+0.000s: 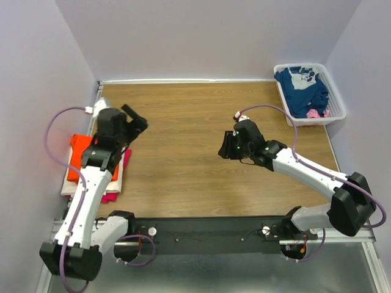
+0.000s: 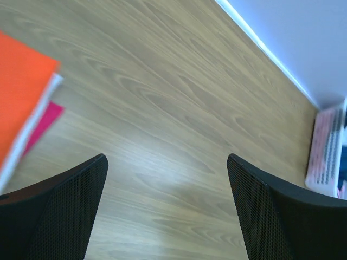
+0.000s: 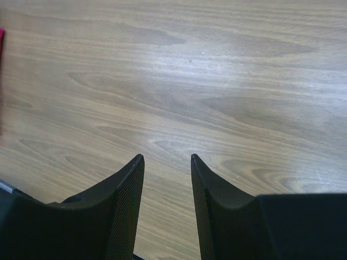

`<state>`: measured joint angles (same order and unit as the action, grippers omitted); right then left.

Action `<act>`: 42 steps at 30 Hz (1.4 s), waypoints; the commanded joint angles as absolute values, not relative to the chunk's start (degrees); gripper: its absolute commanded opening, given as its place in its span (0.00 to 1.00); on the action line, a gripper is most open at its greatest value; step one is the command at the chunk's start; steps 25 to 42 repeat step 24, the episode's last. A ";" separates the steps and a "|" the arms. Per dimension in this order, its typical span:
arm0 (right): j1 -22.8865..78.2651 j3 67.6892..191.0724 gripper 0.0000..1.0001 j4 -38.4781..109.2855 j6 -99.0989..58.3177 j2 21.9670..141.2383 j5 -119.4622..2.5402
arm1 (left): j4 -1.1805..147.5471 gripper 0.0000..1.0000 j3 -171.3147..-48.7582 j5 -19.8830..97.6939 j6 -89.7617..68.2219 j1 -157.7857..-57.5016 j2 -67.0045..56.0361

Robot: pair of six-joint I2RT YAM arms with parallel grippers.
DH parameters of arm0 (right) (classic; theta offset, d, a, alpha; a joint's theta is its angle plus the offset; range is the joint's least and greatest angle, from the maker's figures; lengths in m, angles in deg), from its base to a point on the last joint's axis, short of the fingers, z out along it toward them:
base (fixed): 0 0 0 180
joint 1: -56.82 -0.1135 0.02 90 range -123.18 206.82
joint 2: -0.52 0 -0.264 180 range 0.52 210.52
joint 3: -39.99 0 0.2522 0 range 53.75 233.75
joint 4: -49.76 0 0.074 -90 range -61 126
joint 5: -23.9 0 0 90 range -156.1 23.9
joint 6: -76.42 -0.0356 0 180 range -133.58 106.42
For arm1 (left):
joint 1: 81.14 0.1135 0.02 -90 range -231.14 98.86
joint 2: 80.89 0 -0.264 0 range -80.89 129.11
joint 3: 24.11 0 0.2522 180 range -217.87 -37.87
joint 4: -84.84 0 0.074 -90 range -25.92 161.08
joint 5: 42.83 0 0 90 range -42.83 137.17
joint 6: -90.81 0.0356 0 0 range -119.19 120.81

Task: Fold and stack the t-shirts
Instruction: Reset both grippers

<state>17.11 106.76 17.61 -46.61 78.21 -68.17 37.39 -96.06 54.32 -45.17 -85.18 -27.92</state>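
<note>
Shirts lie in two places. An orange shirt (image 1: pixel 76 155) tops a folded stack, over a white shirt (image 2: pixel 38 111) and a pink shirt (image 2: pixel 47 120), at the left edge of the worktop (image 1: pixel 183 152). A navy shirt (image 1: pixel 302 88) lies crumpled in the basket (image 1: pixel 338 108) at the far right corner. The left end effector (image 2: pixel 168 160) hangs beside the stack, jaws wide apart and empty. The right end effector (image 3: pixel 167 157) hangs over mid-worktop, jaws partly apart and empty.

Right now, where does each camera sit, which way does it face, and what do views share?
Top external: above and behind the left arm and right arm, looking down on the table; both show.
Left wrist: on the left arm, facing across the table toward the far wall; open left gripper shows.
Right wrist: on the right arm, facing down at the table; open right gripper shows.
Shared: top and left wrist both show the orange t-shirt and the basket.
</note>
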 commanded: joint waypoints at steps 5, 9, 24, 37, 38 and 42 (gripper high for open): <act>16.74 105.17 0.47 17.10 -49.35 71.28 -78.57 | 50.14 0.98 -95.44 60.43 -49.11 -106.26 -18.59; 16.74 104.37 0.47 17.10 -49.87 68.64 -84.28 | 57.79 0.98 -94.56 60.70 -47.01 -115.23 -13.41; 16.83 103.84 0.46 17.01 -50.14 66.79 -90.27 | 65.55 0.98 -99.21 52.79 -39.90 -125.53 -3.28; 16.83 103.84 0.46 17.01 -50.14 66.79 -90.27 | 65.55 0.98 -99.21 52.79 -39.90 -125.53 -3.28; 16.83 103.84 0.46 17.01 -50.14 66.79 -90.27 | 65.55 0.98 -99.21 52.79 -39.90 -125.53 -3.28; 16.83 103.84 0.46 17.01 -50.14 66.79 -90.27 | 65.55 0.98 -99.21 52.79 -39.90 -125.53 -3.28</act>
